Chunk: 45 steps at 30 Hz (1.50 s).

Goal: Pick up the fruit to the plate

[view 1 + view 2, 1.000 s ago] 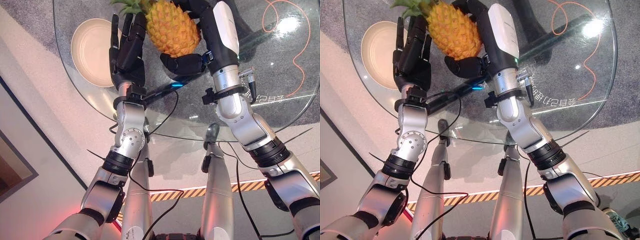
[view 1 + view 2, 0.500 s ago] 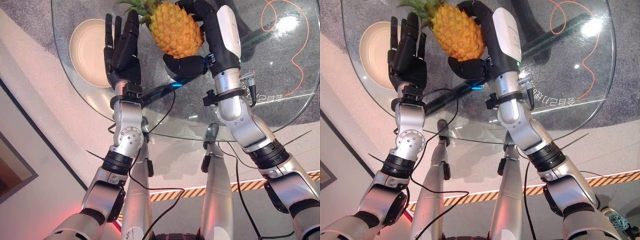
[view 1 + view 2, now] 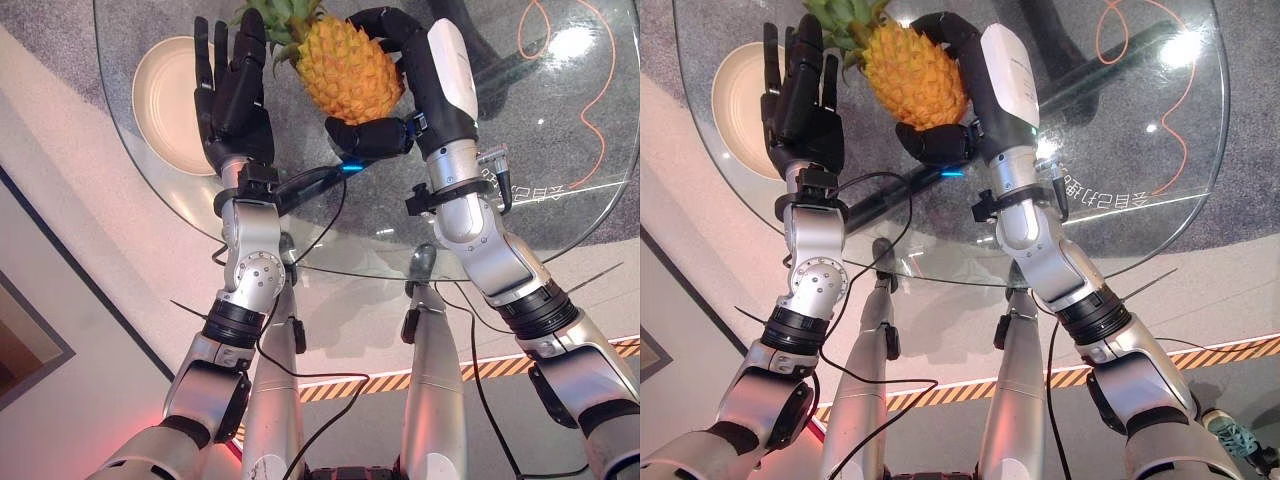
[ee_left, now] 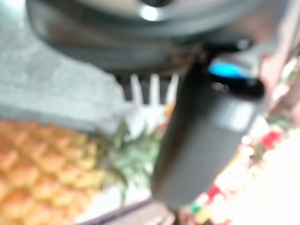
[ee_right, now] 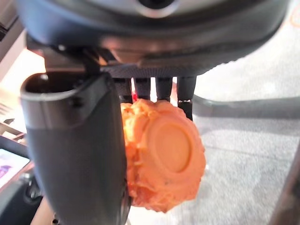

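Note:
A yellow-orange pineapple (image 3: 345, 68) with a green leafy crown (image 3: 270, 18) hangs above the round glass table (image 3: 560, 215), and my right hand (image 3: 385, 135) is shut on it, thumb under its base and fingers curled over its far side. The right wrist view looks at the fruit's round orange base (image 5: 171, 150) between the thumb and the fingers (image 5: 186, 93). My left hand (image 3: 235, 95) is open with straight fingers, just left of the crown, partly over a cream plate (image 3: 165, 95) at the table's left. The pineapple (image 4: 42, 173) and its leaves pass beside my left thumb (image 4: 206, 136).
An orange cable (image 3: 590, 100) loops on the grey floor seen through the glass at the right. The table's near edge (image 3: 400, 275) curves across in front of my arms. A black-and-yellow striped line (image 3: 340, 388) marks the floor below.
My left hand has drifted left and farther out, away from the pineapple and over the plate's edge. My right hand has kept the pineapple in about the same place.

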{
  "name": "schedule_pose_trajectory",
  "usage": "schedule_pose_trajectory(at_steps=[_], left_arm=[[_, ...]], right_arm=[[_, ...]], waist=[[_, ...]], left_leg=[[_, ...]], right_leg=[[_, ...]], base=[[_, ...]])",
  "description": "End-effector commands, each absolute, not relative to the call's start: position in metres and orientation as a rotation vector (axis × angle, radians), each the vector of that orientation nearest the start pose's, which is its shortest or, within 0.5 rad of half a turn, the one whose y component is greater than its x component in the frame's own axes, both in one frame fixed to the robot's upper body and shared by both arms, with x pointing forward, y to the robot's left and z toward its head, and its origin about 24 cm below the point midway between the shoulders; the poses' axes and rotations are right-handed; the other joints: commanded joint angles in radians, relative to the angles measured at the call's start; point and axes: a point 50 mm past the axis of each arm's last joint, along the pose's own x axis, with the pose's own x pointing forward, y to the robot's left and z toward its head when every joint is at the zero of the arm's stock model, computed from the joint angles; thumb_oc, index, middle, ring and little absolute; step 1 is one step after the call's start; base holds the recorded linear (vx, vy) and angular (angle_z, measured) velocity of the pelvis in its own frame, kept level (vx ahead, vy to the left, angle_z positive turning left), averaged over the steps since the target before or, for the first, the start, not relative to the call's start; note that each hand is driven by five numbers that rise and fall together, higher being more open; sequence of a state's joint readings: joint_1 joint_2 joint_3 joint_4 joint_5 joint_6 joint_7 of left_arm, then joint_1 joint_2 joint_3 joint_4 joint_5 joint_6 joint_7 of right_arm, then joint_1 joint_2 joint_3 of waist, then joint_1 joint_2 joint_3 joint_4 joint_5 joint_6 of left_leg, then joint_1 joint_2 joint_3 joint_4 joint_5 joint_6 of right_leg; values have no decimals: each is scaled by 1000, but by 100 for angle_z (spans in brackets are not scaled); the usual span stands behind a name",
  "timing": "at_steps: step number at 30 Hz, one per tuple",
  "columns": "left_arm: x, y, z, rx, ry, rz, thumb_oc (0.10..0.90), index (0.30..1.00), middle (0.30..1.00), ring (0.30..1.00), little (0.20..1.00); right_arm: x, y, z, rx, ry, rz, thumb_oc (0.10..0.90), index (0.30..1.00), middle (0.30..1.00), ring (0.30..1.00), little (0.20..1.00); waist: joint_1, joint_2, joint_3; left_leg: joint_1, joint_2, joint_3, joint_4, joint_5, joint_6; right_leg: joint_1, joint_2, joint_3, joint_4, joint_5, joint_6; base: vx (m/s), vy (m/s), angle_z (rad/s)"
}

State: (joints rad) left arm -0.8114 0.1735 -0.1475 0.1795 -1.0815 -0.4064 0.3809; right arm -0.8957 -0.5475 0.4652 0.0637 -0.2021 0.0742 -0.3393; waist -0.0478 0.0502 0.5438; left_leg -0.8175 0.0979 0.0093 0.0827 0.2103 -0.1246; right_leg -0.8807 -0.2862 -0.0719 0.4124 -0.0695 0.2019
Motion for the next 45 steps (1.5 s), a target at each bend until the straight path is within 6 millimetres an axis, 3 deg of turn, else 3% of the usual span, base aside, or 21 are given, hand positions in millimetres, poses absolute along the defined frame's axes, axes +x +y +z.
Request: schedule_pose_trajectory(at_steps=[1,27,45], left_arm=[[329,115,308,-883,-833,-248,800,900,900,900,900],[341,104,302,-799,-706,-315,800,900,900,900,900],[343,92,299,-804,-616,-550,800,900,900,900,900]], right_arm=[[290,-70,333,-736,-1260,78,100,300,300,300,200],[277,-60,343,-794,-1364,128,100,300,300,300,200],[263,-54,350,-909,-1500,117,100,300,300,300,200]], waist=[[24,-45,-24],[22,-42,-24],[22,-37,-24]], left_leg=[[23,5,-2,54,-79,-15],[3,4,-5,52,-69,-14],[3,7,-2,53,-71,-14]], right_leg=[[87,37,-44,-231,201,-2],[68,41,-44,-232,206,0],[68,37,-47,-234,207,4]], base=[[0,0,0],[0,0,0],[0,0,0]])
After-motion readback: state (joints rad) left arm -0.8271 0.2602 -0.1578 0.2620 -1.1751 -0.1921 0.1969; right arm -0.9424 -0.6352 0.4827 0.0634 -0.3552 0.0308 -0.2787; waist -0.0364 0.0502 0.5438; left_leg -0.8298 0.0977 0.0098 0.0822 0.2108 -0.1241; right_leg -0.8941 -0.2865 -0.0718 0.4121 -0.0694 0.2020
